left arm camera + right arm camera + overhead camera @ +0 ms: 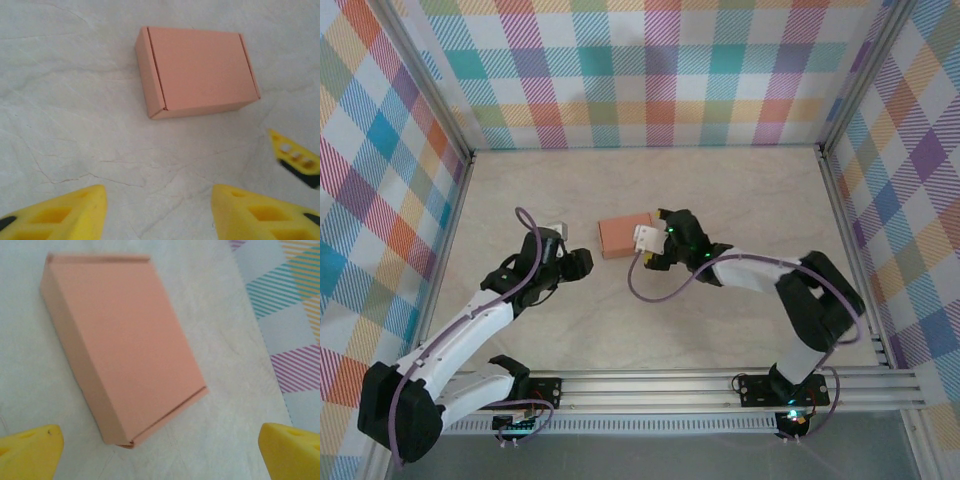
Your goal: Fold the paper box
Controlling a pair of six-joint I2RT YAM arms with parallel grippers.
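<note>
The right fingers [30, 452] stand wide apart with nothing between them; the paper box [130, 340] lies just ahead of them, one corner reaching toward the gap but touching neither tip. The left fingers [60, 215] are parted moderately and are also empty, with bare surface between them and the box a short way ahead. One yellow tip of the right fingers shows at the edge of the left wrist view, near the box's end.

The box looks closed up: a low rectangular block, lid down, lying flat near the middle of the surface [720, 190], a little toward the far edge and well away from every corner. From above, the right arm sits at its right end and the left arm just off to its left.

I judge the folding all but done, so the step in hand is letting go cleanly. The card is thin and light and will slide at any nudge. Draw each arm straight back from the box, one at a time, with the fingers kept parted so no tip hooks an edge. The lid's front seam shows a slight doubled edge at the near corner. If it needs seating, press down on the lid beside that seam while the other arm braces the opposite end.
</note>
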